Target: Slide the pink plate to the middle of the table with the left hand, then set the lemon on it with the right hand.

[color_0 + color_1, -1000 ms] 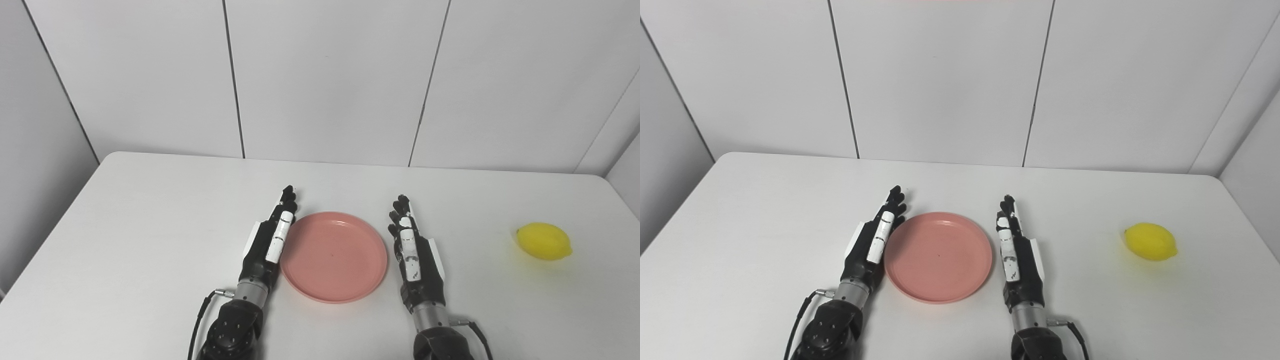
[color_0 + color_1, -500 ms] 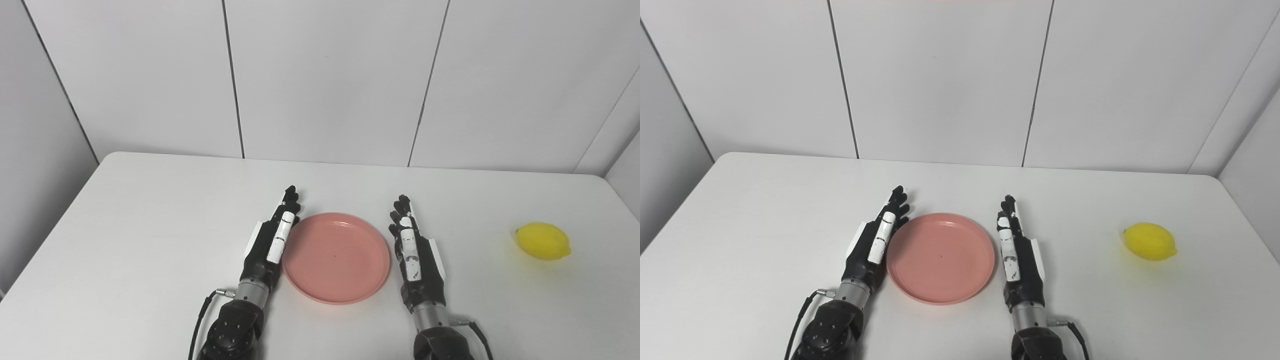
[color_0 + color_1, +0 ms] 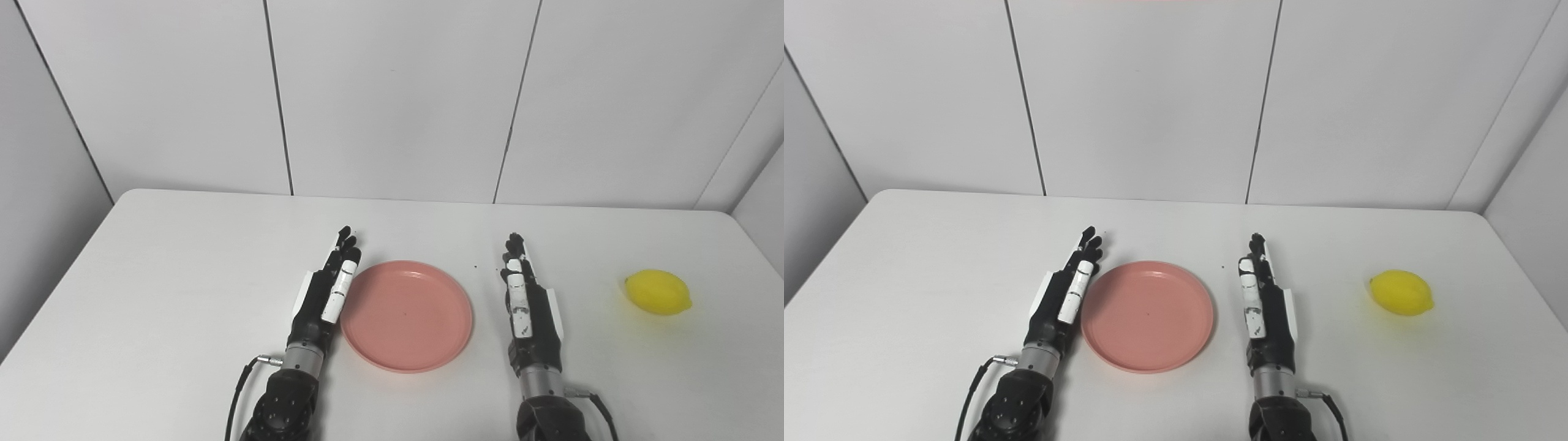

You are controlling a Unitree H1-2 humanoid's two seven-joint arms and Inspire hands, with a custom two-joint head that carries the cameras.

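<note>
The pink plate (image 3: 407, 315) lies flat near the middle of the white table (image 3: 184, 257), with nothing on it. My left hand (image 3: 324, 294) rests edge-on against the plate's left rim, fingers straight and pointing away, open and holding nothing. To the right of the plate, a clear gap away from its rim, my right hand (image 3: 527, 303) stands open with straight fingers. The yellow lemon (image 3: 658, 292) sits on the table far to the right, well apart from the right hand.
White wall panels stand behind the table's far edge (image 3: 392, 199). The table's rounded right corner lies just beyond the lemon. A cable (image 3: 236, 398) trails from my left wrist at the near edge.
My right hand has shifted to the right, away from the plate's rim, opening a gap. The plate and left hand stay together; the whole picture has drifted slightly as the camera moved.
</note>
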